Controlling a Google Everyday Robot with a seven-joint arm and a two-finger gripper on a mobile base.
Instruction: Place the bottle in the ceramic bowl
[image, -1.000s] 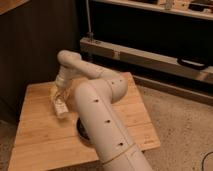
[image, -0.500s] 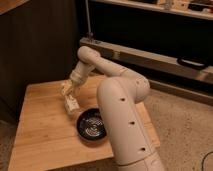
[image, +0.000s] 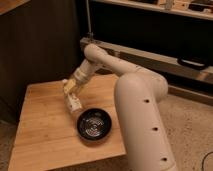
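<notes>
End effector (image: 71, 93) hangs above bench (image: 40, 125), clamped on bottle (image: 73, 102), which sits just off the ceramic bowl (image: 94, 125) rim at 10 o'clock, cap end up.

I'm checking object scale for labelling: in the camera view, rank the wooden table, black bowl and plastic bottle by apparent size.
1. Light wooden table
2. Round glossy black ceramic bowl
3. Small clear plastic bottle, held at the gripper, above the table left of the bowl

End effector (image: 71, 95) is above the bench (image: 45, 125), a light wooden top; speckled floor (image: 192, 125) lies to the right; dark shelving (image: 150, 30) with a metal rail (image: 165, 57) stands behind.
</notes>
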